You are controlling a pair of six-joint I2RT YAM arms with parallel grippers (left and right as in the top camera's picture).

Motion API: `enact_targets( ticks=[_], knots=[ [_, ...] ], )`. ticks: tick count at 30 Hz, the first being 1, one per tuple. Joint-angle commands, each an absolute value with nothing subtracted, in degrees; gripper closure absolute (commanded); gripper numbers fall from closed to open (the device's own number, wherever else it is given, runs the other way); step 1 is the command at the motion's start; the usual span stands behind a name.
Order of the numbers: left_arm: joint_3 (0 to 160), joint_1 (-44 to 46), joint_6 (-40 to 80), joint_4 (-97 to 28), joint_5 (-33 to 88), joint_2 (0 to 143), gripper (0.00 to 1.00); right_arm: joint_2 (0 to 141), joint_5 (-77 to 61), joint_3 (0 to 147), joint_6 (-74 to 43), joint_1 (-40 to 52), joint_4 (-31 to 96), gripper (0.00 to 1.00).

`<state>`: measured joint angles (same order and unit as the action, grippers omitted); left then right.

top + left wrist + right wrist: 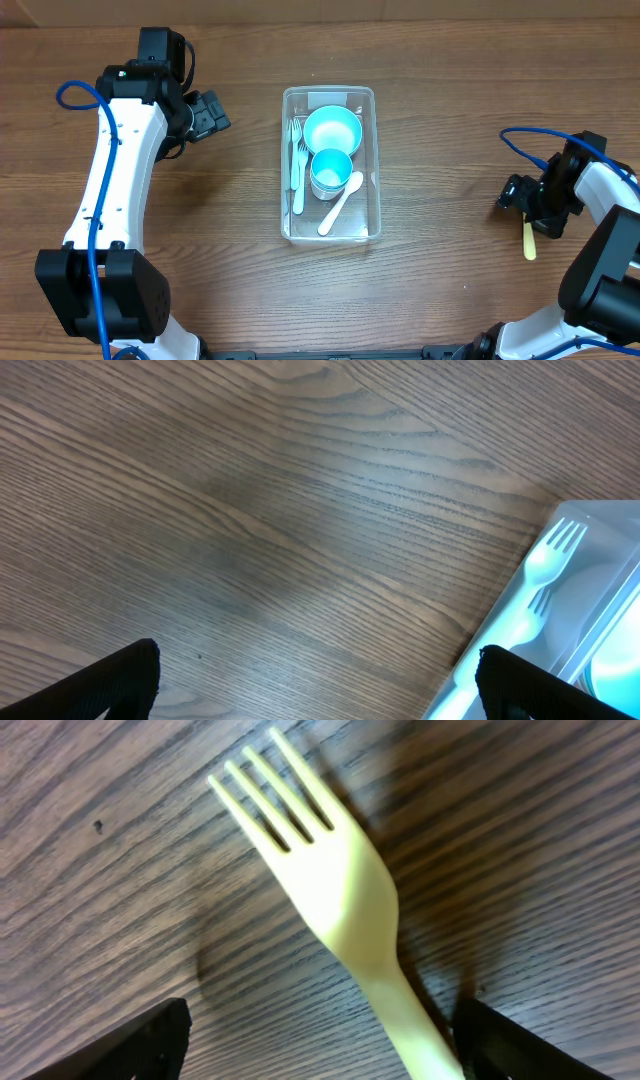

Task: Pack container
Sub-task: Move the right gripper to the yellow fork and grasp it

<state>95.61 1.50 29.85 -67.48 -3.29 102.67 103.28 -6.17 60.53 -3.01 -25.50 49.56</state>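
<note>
Your right claw (320, 1035) is standing open astride the fork (340, 890), seemingly not touching it. Your left claw (315, 685) is gaping wide beside the container (330, 91), which is sitting mid-desk (440, 120).

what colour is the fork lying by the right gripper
The fork is pale yellow, clearest in the right wrist view.

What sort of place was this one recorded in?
Probably a robotics lab bench rather than a real kitchen: a bare wood-grain table, a cabled left arm and right arm, and a clear container holding a light-blue bowl and cup.
</note>
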Motion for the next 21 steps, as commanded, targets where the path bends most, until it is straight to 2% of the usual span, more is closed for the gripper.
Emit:
enact_targets(
  ticks=[1, 3, 11, 21],
  knots=[
    [95.98, 1.52, 29.19, -67.29, -3.57, 102.37, 0.00, 103.53, -10.22, 59.48, -3.38, -25.34, 49.50, 0.29],
    [95.98, 1.52, 29.19, -67.29, -3.57, 102.37, 0.00, 103.53, -10.20, 59.48, -3.38, -25.36, 49.52, 0.36],
    [95.98, 1.52, 29.17, -67.29, -3.55, 102.37, 0.00, 103.53, -10.24, 60.66, -3.40, -25.34, 49.87, 0.47],
    [95.98, 1.52, 29.19, -67.29, -3.55, 102.37, 0.00, 103.53, -9.82, 70.17, -3.14, -21.28, 56.18, 0.48]
  ],
)
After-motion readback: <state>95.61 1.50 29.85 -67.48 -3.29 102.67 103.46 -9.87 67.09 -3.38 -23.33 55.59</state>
